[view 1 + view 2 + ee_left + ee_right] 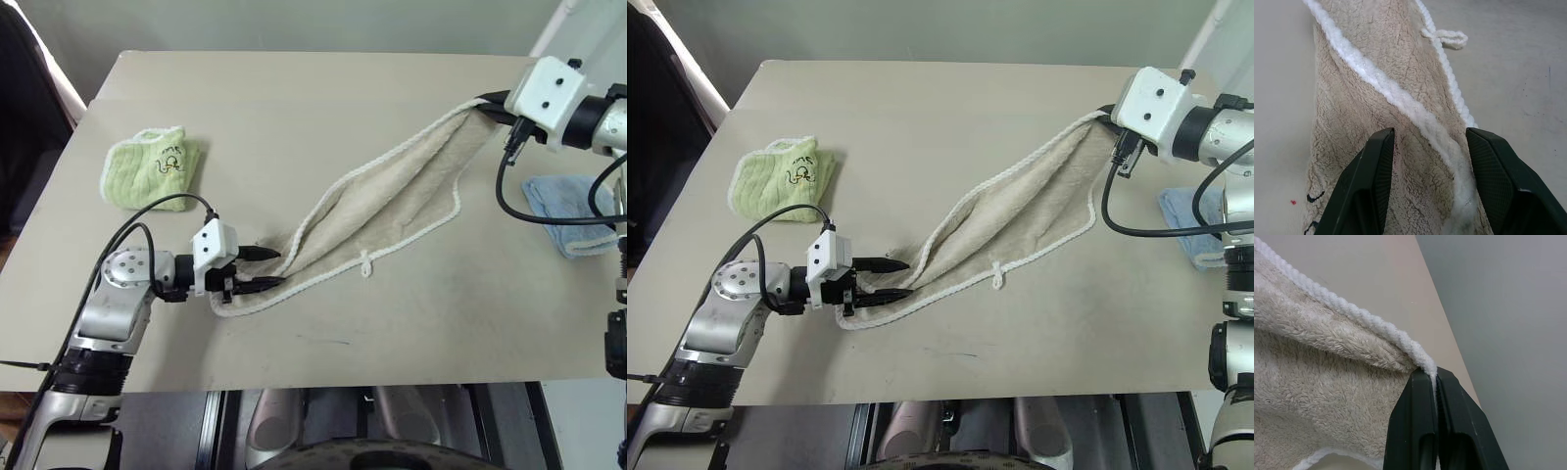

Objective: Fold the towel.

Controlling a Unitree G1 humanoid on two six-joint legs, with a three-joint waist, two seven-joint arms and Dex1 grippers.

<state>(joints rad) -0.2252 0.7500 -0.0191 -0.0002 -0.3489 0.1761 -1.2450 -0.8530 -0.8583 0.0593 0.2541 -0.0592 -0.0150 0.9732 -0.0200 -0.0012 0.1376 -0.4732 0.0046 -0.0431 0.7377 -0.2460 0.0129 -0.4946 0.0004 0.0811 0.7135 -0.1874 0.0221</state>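
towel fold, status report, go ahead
Right gripper shut on towel corner, lifted. Left gripper open, fingers straddling the low end on the table. Green cloth and blue cloth lie clear.

Left claw [263, 268] low, fingers parted, right claw [1436, 377] raised, fingers pinched shut

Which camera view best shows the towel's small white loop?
The left wrist view: the loop lies large and unobstructed on the towel edge. Both eye views show it tiny on the near edge; the right wrist view shows corded edging.
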